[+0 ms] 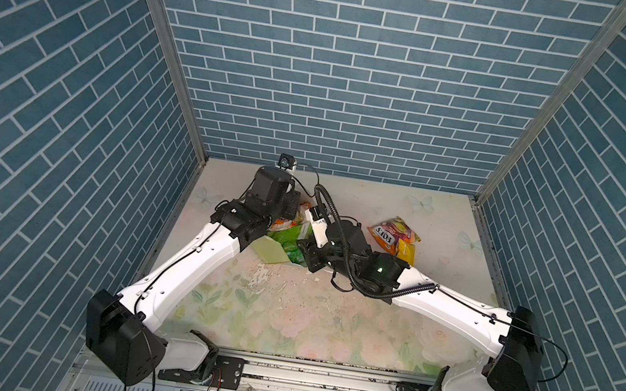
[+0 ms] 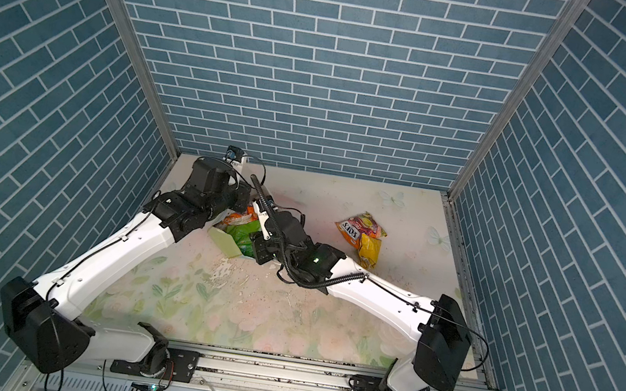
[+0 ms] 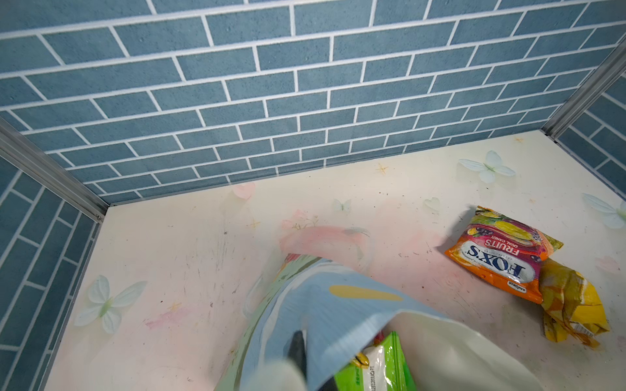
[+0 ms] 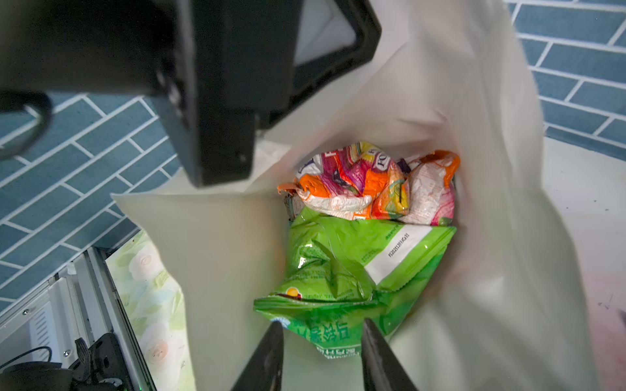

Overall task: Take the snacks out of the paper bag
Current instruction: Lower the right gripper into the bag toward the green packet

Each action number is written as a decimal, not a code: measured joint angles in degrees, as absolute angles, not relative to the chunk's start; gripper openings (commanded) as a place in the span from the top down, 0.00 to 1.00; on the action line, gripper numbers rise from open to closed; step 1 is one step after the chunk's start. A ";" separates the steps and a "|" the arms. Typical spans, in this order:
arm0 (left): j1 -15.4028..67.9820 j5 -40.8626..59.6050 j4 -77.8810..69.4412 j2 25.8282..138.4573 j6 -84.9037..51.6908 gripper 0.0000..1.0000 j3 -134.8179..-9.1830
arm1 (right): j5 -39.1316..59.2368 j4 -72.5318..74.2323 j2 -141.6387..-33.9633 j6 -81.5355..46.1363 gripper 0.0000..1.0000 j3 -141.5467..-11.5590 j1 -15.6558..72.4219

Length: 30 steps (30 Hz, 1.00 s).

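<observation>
The paper bag (image 1: pixel 271 251) (image 2: pixel 226 243) stands upright at the back left of the table, mouth facing up. My left gripper (image 3: pixel 305 359) is shut on its blue painted wall (image 3: pixel 325 304). My right gripper (image 4: pixel 321 338) is inside the white interior (image 4: pixel 220 254), jaws partly shut, with the end of the bright green packet (image 4: pixel 355 267) (image 1: pixel 288 239) between its fingers. Behind that packet, two crumpled FOX'S packets (image 4: pixel 352 182) sit deeper in the bag. Outside, a FOX'S packet (image 1: pixel 392 233) (image 3: pixel 498 260) and a yellow packet (image 1: pixel 405 252) (image 3: pixel 572 304) lie touching on the table.
Blue brick walls close the back and both sides. The two loose packets lie at the back right (image 2: pixel 358 230). The floral table top (image 1: pixel 284 318) stretches toward the metal rail (image 1: pixel 317 378) where both arm bases stand.
</observation>
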<state>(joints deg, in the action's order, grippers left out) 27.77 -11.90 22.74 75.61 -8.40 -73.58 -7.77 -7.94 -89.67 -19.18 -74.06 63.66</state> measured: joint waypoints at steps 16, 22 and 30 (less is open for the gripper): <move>27.79 -10.72 16.21 76.42 -8.99 1.00 -70.76 | -8.21 -1.96 -91.31 -24.32 0.61 -68.36 61.71; 27.90 -9.54 13.82 77.80 -9.02 1.00 -70.26 | -7.29 0.27 -92.01 -26.15 0.61 -66.94 60.05; 27.90 -8.54 15.97 78.83 -9.32 1.00 -72.51 | -5.28 2.96 -93.34 -27.51 0.57 -66.11 58.06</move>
<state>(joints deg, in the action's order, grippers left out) 27.90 -8.54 15.97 78.83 -9.32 -72.51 -5.28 2.96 -93.34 -27.51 -66.11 58.06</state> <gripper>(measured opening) 0.049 0.429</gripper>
